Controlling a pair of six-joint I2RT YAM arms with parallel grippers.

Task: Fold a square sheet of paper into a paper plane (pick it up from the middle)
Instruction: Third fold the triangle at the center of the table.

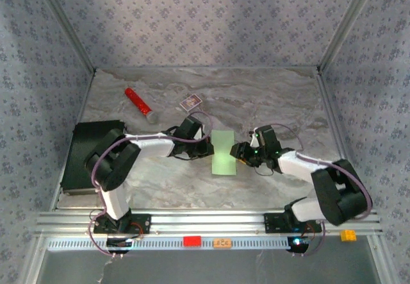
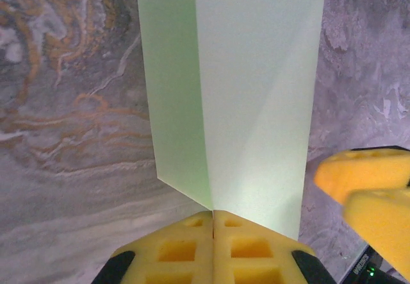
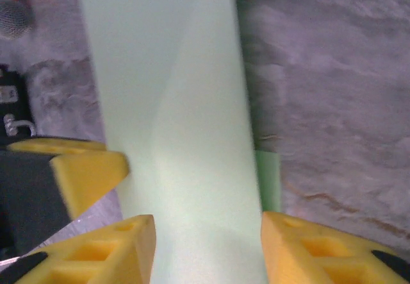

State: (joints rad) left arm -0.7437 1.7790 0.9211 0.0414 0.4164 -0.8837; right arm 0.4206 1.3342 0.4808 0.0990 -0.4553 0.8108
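Marbled tabletop (image 1: pixel 275 98) holds the square sheet of paper (image 1: pixel 223 152) (light, limp, probably best pinched mid-edge), left gripper (image 2: pixel 213 218) clamping it, right gripper (image 3: pixel 208 236) parted.

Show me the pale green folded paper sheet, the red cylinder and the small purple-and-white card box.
pale green folded paper sheet (image 1: pixel 223 152): top view, its middle.
red cylinder (image 1: pixel 137 100): top view, mid-body.
small purple-and-white card box (image 1: pixel 190 102): top view, top face.
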